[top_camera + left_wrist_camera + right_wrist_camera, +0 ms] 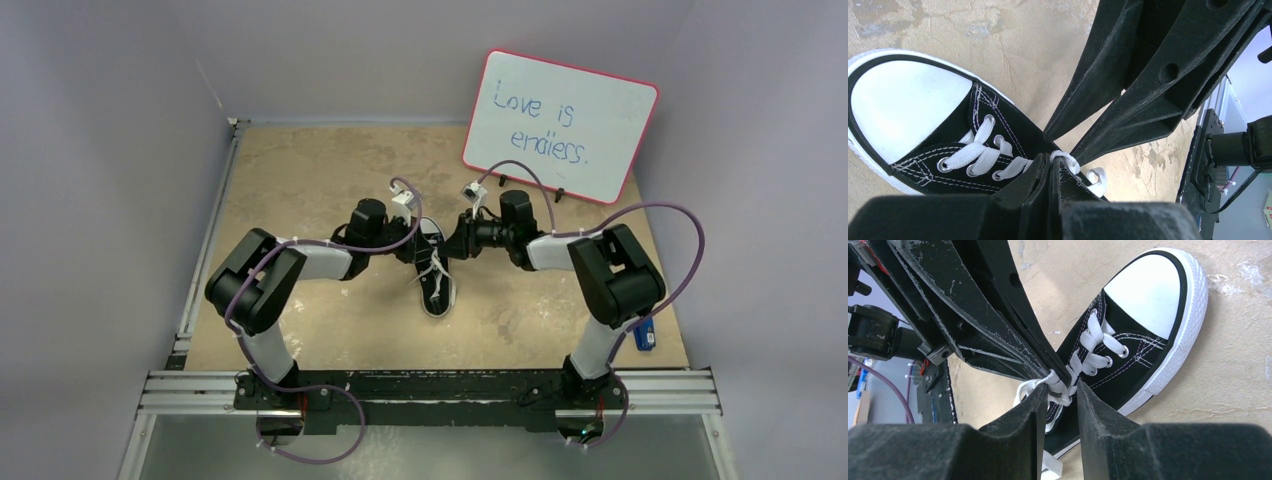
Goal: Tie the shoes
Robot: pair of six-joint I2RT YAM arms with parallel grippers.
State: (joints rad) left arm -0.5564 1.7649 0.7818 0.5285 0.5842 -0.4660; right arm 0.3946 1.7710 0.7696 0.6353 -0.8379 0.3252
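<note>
My left pincer (1050,164) is clamped tight on a strand of the white laces (1066,159), low in the centre of its wrist view. My right pincer (1060,391) has its jaws slightly apart, and a twist of those laces lies in the gap. The small black canvas sneaker with white toe cap (437,288) lies mid-frame on the tan mottled desk (320,180), under both pincers.

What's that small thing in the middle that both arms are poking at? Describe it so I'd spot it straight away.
Start at the whiteboard standing at the back of the tan table; in front of it, mid-table, both arms' fingers meet over a small sneaker. It's black canvas with a white toe cap, white sole edge and white laces, the only footwear there.
</note>
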